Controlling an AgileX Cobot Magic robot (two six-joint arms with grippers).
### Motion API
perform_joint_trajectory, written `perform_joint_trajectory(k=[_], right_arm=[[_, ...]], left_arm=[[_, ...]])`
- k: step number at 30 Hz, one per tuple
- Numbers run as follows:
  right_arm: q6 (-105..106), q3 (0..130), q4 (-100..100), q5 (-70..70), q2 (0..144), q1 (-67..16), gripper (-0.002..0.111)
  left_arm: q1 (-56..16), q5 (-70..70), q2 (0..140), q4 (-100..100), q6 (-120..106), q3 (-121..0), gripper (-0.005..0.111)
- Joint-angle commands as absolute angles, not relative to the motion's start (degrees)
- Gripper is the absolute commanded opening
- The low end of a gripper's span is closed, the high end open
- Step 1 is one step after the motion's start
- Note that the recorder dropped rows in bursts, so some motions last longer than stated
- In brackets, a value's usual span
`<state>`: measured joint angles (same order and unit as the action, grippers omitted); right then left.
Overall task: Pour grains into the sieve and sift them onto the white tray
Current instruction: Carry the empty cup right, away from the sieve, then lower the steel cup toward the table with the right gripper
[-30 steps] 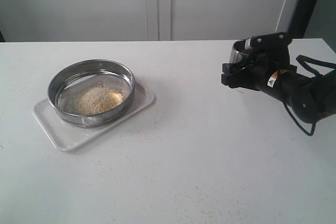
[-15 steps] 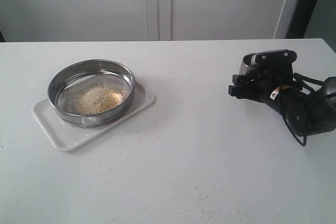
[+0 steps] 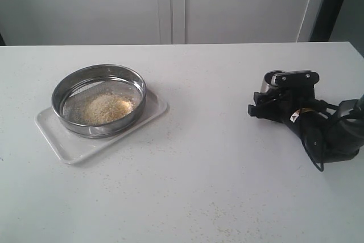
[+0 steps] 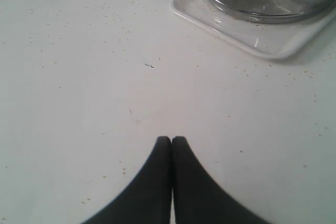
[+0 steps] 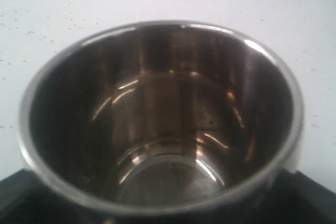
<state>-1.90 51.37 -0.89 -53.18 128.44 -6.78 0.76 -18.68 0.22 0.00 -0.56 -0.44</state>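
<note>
Left gripper (image 4: 171,142): jaws pressed together, nothing between them. It hovers over bare table (image 4: 79,77), near the sieve (image 4: 262,6) but clear of it; not visible in the exterior view.

Sieve sits on the white tray (image 3: 67,147), inside the tray rim, level. The tray sticks out past the sieve on its near-left side. Grains (image 3: 105,108) lie in a shallow heap on the mesh, roughly mid-sieve, yellow and pale mixed. The mesh around the heap is bare. Stray specks (image 4: 310,72) dot the table just beside the tray.

Right gripper (image 3: 272,96): well apart from the sieve, far to its right and low over the table. Jaws stand wide, clamped on a steel cup (image 5: 163,129). The cup inside is empty, bare metal down to the bottom. Can't tell whether the cup base touches the table.
</note>
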Motion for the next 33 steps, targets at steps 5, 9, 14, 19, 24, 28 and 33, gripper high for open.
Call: perform_joint_trajectory(k=[5, 9, 14, 19, 24, 28, 33], right_arm=[[-1.2, 51.3, 1.2, -55.4, 129.4, -6.3, 0.0], [-1.2, 51.3, 1.5, -55.4, 129.5, -6.3, 0.001], [-1.2, 51.3, 1.5, -55.3, 129.5, -6.3, 0.018], [-1.2, 51.3, 1.5, -55.3, 129.5, -6.3, 0.052], [-1.2, 51.3, 1.5, -55.3, 129.5, -6.3, 0.083], [-1.2, 51.3, 1.5, -55.3, 129.5, -6.3, 0.087], [-1.0, 51.3, 1.5, -55.4, 129.5, -6.3, 0.087]], left_arm=[[0.8, -19.1, 0.0, 0.0, 0.0, 0.0, 0.0], [0.8, -19.1, 0.0, 0.0, 0.0, 0.0, 0.0], [0.8, -19.1, 0.0, 0.0, 0.0, 0.0, 0.0], [0.8, -19.1, 0.0, 0.0, 0.0, 0.0, 0.0], [0.8, -19.1, 0.0, 0.0, 0.0, 0.0, 0.0], [0.8, -19.1, 0.0, 0.0, 0.0, 0.0, 0.0], [0.8, -19.1, 0.0, 0.0, 0.0, 0.0, 0.0]])
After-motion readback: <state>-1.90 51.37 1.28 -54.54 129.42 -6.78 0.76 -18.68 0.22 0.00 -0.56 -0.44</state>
